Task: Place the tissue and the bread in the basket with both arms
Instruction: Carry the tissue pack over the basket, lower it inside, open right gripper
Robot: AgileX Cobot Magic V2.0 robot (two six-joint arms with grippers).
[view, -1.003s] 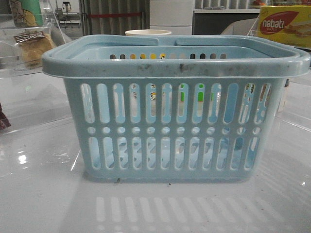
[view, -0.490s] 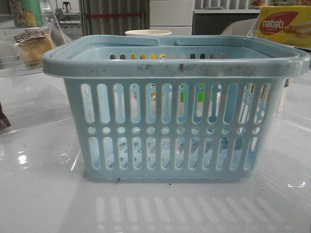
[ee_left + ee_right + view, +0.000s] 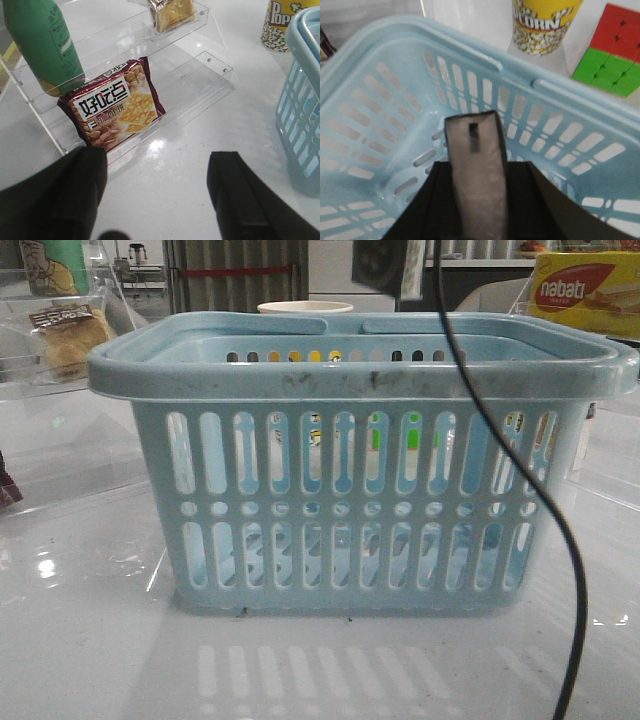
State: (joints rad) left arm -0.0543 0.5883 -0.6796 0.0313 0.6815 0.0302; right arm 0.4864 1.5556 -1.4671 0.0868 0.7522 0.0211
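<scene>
The pale blue basket (image 3: 360,375) stands in the middle of the table. My right gripper (image 3: 480,167) is shut on the tissue (image 3: 472,145), a dark pack with a pale face, and holds it above the basket's inside (image 3: 380,100). In the front view the pack's dark lower end (image 3: 385,265) hangs above the basket's far rim. The bread (image 3: 68,335) lies on a clear shelf at the far left; it also shows in the left wrist view (image 3: 172,12). My left gripper (image 3: 157,165) is open and empty over bare table, before the shelf.
A clear tiered shelf (image 3: 200,65) holds a maroon biscuit pack (image 3: 115,102) and a green bottle (image 3: 42,42). A popcorn cup (image 3: 542,25) and a coloured cube (image 3: 615,50) stand behind the basket. A nabati box (image 3: 585,290) sits far right. A black cable (image 3: 500,460) hangs across the basket's front.
The tissue pack's end and the black cable have come into the front view above the basket. The basket and the bread have not moved.
</scene>
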